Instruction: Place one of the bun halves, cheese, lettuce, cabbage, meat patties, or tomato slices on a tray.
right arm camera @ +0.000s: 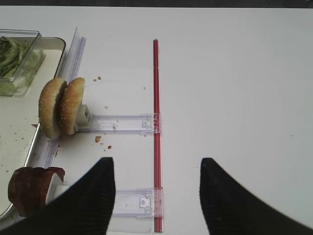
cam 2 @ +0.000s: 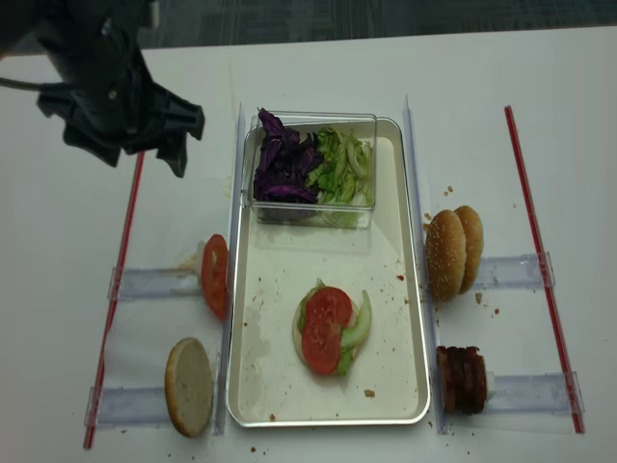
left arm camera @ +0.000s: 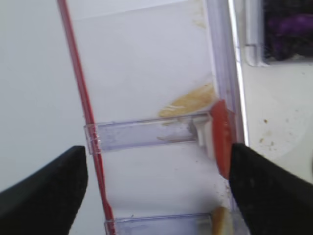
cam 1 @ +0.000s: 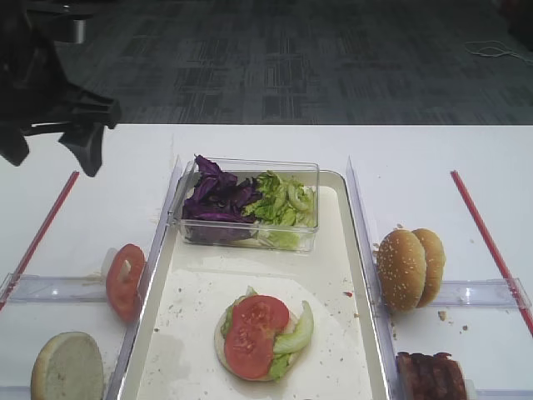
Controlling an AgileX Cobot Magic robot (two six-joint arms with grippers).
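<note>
On the cream tray [cam 1: 354, 275] lies a bun half topped with lettuce and tomato slices [cam 1: 256, 332]. One more tomato slice [cam 1: 125, 280] stands on edge in the left rack, and a cut bun half [cam 1: 67, 367] leans below it. My left gripper [cam 1: 52, 154] hovers open and empty above the far left of the table. In the left wrist view that tomato slice [left arm camera: 220, 137] sits just beside the right finger of the left gripper [left arm camera: 157, 149]. My right gripper [right arm camera: 156, 161] is open and empty, right of the sesame bun halves [right arm camera: 61, 105] and meat patties [right arm camera: 29, 188].
A clear box at the tray's far end holds purple cabbage [cam 1: 216, 200] and green lettuce [cam 1: 283, 200]. Clear racks [cam 1: 479, 292] flank the tray on both sides. Red strips [cam 1: 487, 237] run along the table at left and right. Crumbs dot the tray.
</note>
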